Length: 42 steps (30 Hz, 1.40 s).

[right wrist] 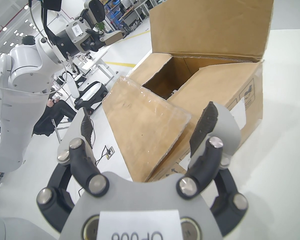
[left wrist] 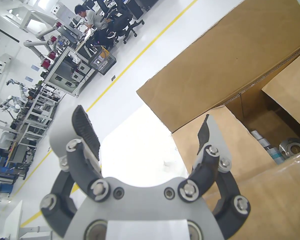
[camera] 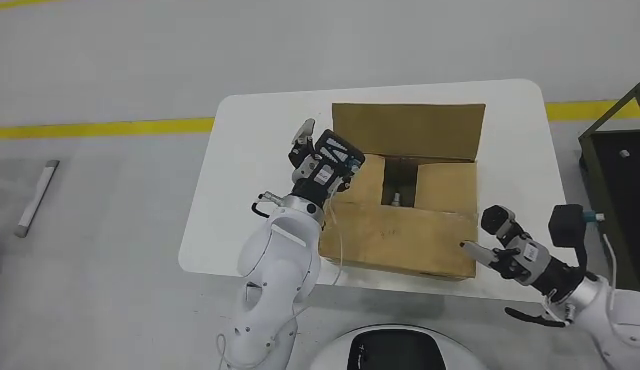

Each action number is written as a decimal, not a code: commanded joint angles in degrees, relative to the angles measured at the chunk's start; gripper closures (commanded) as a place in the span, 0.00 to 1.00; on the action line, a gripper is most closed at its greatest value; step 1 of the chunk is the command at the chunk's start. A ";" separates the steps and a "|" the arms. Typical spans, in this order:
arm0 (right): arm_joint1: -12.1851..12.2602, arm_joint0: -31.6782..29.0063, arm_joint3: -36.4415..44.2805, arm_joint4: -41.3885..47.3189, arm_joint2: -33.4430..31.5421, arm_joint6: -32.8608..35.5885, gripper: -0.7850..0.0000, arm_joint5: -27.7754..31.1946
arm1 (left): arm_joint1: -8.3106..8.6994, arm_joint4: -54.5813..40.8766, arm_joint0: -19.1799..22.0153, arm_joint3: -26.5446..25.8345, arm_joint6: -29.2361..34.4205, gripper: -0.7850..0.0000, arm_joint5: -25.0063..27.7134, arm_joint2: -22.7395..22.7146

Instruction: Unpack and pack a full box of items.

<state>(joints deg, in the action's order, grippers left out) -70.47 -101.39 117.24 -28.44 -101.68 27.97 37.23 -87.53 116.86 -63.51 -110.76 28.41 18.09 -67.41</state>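
A brown cardboard box (camera: 410,232) stands partly opened on the white rounded tabletop (camera: 250,190). Its far flap (camera: 408,130), at 12 o'clock, is raised. The near flap (camera: 400,240), at 6 o'clock, carries clear tape and lies over the opening. The two side flaps cover part of the rest. In the dark gap between them lie a grey metal flange ring (left wrist: 292,148) and a silvery banded cylinder (left wrist: 263,142). My left hand (left wrist: 145,136) is at the box's 9 o'clock side, spread wide and holding nothing. One of its fingers is at the edge of the left side flap (left wrist: 235,148); I cannot tell whether they touch. My right hand (right wrist: 147,126) is just beside the box's 5 o'clock corner, also wide open and empty.
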 commanded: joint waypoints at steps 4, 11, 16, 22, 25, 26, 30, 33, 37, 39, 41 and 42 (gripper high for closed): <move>0.24 0.47 -0.82 1.31 1.01 0.01 0.00 -0.22 | 0.00 0.00 0.00 0.00 0.00 0.00 0.00 0.00; 0.68 0.97 -1.74 3.02 1.72 0.91 0.09 -0.46 | 0.00 0.00 0.00 0.00 0.00 0.00 0.00 0.00; 0.93 1.35 -2.51 5.54 2.21 0.94 0.22 -1.07 | 0.00 0.00 0.00 0.00 0.00 0.00 0.00 0.00; 1.30 1.61 -2.88 8.26 2.38 1.73 0.53 -1.04 | 0.00 0.00 0.00 0.00 0.00 0.00 0.00 0.00; 1.58 1.73 -2.75 8.54 2.42 3.31 0.60 -0.90 | 0.00 0.00 0.00 0.00 0.00 0.00 0.00 0.00; 1.68 1.80 -2.78 8.47 2.44 3.90 0.60 -0.91 | 0.00 0.00 0.00 0.00 0.00 0.00 0.00 0.00; 1.97 2.10 -2.92 7.95 2.47 4.83 0.61 -1.66 | 0.00 0.00 0.00 0.00 0.00 0.00 0.00 0.00; 2.19 2.37 -3.13 8.17 2.80 5.61 0.61 -1.55 | 0.00 0.00 0.00 0.00 0.00 0.00 0.00 0.00; 2.50 2.95 -3.16 7.58 3.28 6.85 0.65 -1.40 | 0.00 0.00 0.00 0.00 0.00 0.00 0.00 0.00; 2.70 3.25 -3.07 6.38 3.52 8.05 0.76 -1.62 | 0.00 0.00 0.00 0.00 0.00 0.00 0.00 0.00; 2.91 3.52 -2.98 5.33 3.86 9.34 1.00 -1.31 | 0.00 0.00 0.00 0.00 0.00 0.00 0.00 0.00; 3.02 3.74 -2.85 4.57 3.75 9.53 1.00 -1.07 | 0.00 0.00 0.00 0.00 0.00 0.00 0.00 0.00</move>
<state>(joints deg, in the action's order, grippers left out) -67.55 -97.84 114.29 -23.21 -97.87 37.22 35.92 -87.53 116.86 -63.51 -110.76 28.41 18.09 -67.41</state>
